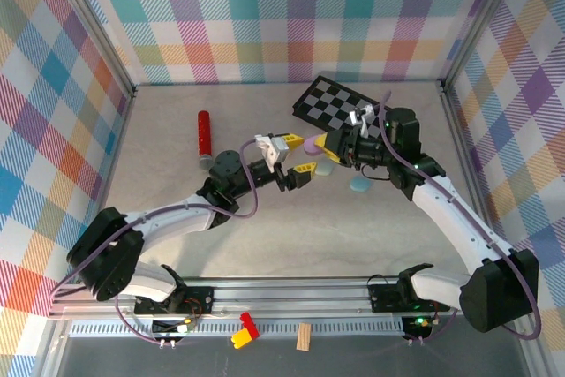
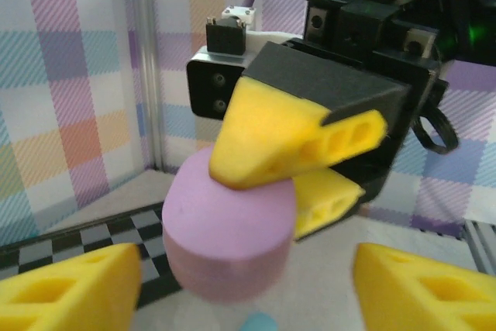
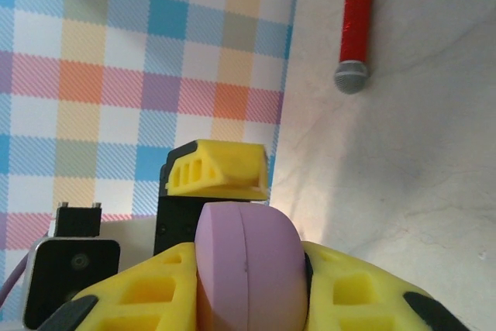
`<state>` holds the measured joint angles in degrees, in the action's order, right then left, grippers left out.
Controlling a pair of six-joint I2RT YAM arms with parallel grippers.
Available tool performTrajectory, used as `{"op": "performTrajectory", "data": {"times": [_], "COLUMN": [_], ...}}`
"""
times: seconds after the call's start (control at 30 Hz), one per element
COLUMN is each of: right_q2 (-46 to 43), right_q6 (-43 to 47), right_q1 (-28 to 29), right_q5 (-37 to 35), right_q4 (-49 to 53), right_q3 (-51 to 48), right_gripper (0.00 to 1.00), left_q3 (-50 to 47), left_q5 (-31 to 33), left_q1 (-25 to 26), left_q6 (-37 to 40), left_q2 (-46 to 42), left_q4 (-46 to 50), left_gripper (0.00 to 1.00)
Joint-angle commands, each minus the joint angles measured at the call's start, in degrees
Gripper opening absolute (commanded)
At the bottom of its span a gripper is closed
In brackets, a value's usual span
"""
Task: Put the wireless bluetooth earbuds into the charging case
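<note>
the right tool [image 3: 248,269] is clamped on the purple charging case [image 2: 229,238], a pebble-shaped shell with a seam around it. in the left wrist view its two yellow fingers [image 2: 287,133] press the case from opposite sides. the case is held up off the bench [image 1: 291,236], roughly mid-bench and a little right of centre.

the left tool [image 1: 294,160] faces it from the left. its own yellow fingers [image 2: 70,288] stand wide apart on either side of the case without touching it, so this tool is open and holds nothing.

a pale blue rounded piece [image 1: 360,184] lies on the bench just near-right of the two tools. another pale blue piece [image 1: 327,168] sits right under the right tool. they are too small to tell whether they are earbuds or part of a case.

a black-and-white checkerboard [image 1: 340,103] lies flat at the far right of the bench, behind the right arm. a red stick with a grey round head [image 1: 204,134] lies to the left, well apart from the tools, head pointing near.

on the near rail sit a red and yellow block [image 1: 244,330] and, beside it to the right, a small wooden block [image 1: 304,335].
</note>
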<state>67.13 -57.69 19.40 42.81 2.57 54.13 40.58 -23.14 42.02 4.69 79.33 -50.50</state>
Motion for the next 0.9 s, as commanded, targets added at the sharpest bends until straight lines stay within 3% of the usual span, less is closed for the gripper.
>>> {"op": "performTrajectory", "data": {"times": [0.0,0.27,0.57,0.87], "right_q2": [-2.27,1.37,11.21,22.71], "right_q6": [-0.37,5.21,8.62,9.44], "right_q1": [-0.6,-0.59,1.44,2.49], "right_q5": [-2.83,-8.53,-12.59,-15.05], "right_q4": [-1.9,4.04,1.37,-5.46], "right_q3": [-1.84,-4.62,-9.56,-13.67], "right_gripper": [0.1,0.1,0.12,0.12], "left_q3": [-1.96,-9.86,-14.53,-16.54], "left_q5": [-1.31,0.34,3.82,2.63], "left_q1": [-0.68,-0.66,-0.56,-0.65], "left_q6": [2.38,6.71,10.59,11.04], "left_q2": [-4.19,-12.9,-19.61,-15.98], "left_q4": [5.37,18.73,32.88,30.0], "left_gripper": [0.82,1.0,1.0,1.0]}}
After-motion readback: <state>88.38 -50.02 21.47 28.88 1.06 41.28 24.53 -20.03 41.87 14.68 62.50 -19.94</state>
